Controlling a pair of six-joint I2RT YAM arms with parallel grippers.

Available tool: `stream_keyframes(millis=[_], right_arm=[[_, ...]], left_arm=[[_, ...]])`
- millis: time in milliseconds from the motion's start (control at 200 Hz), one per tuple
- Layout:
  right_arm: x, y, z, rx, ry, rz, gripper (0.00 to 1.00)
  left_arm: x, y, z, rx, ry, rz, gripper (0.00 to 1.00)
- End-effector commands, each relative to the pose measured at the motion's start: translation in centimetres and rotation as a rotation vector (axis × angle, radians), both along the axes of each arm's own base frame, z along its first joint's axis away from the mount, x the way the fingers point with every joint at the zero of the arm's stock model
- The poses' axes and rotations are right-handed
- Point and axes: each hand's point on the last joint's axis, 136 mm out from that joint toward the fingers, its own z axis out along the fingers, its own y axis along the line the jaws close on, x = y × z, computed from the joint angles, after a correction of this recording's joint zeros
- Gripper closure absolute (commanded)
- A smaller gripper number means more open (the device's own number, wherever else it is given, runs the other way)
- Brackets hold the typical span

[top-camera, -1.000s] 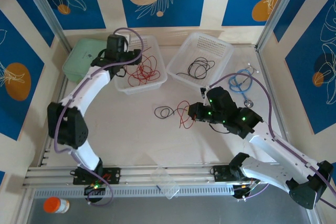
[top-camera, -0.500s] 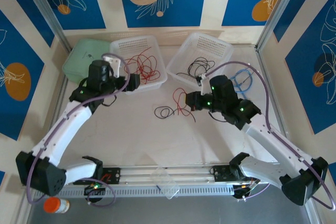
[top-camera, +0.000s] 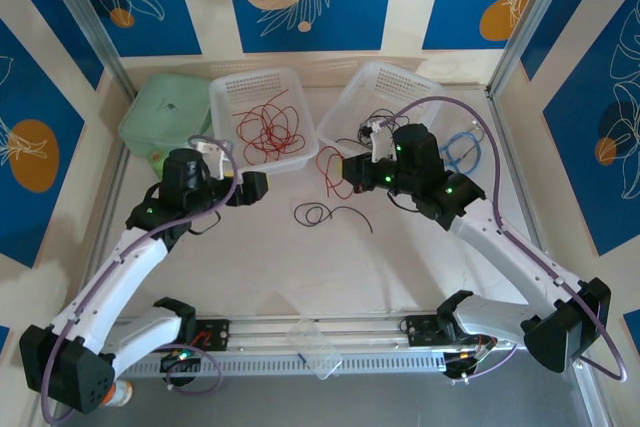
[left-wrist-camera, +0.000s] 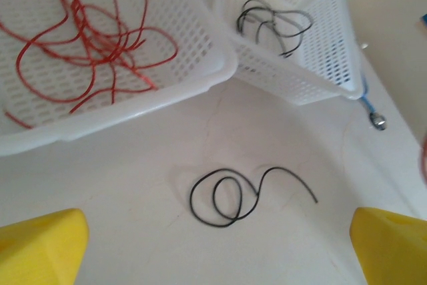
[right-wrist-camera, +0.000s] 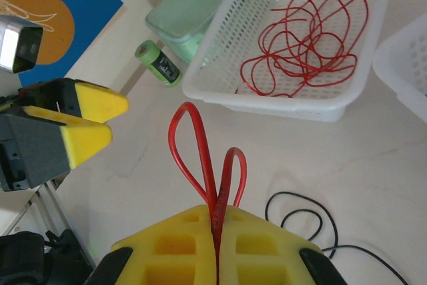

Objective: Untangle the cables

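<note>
On the left, the left gripper (top-camera: 252,187) hovered above the table (top-camera: 260,257), its yellow fingers (left-wrist-camera: 40,245) standing wide apart with nothing between them. Behind it, the left basket (top-camera: 250,77) held a loose heap of red cables (top-camera: 265,129). One black cable (left-wrist-camera: 230,198) lay coiled on the table between the two arms. The right gripper (right-wrist-camera: 217,221) was pressed together on a red cable (right-wrist-camera: 200,158), whose loops stood out in front of its fingers. More black cables (left-wrist-camera: 273,25) lay in the right basket (top-camera: 425,97).
</note>
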Motion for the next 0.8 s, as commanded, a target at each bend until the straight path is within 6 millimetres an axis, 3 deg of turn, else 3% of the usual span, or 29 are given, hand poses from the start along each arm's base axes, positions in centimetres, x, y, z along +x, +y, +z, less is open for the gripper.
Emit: stream_keyframes(millis=[0, 250, 415, 575, 795], right_arm=[[0.7, 1.7, 3.0, 0.056, -0.087, 0.075, 1.00], [4.5, 4.8, 5.3, 0.073, -0.154, 0.124, 1.00], [8.4, 7.4, 5.0, 0.045, -0.173, 0.151, 1.00], [12.6, 10.1, 2.7, 0.004, -0.156, 0.193, 1.00], [18.2, 13.5, -3.9, -0.087, -0.089, 0.214, 1.00]], left_arm=[[-0.5, -1.2, 3.1, -0.083, -0.107, -0.065, 0.00], [-0.3, -0.1, 3.8, -0.210, -0.195, 0.039, 0.00], [-0.7, 0.4, 3.6, -0.164, -0.173, 0.047, 0.00], [-1.9, 0.3, 3.9, -0.124, -0.171, -0.001, 0.00], [-3.4, 0.5, 4.3, -0.101, -0.159, -0.026, 0.00]])
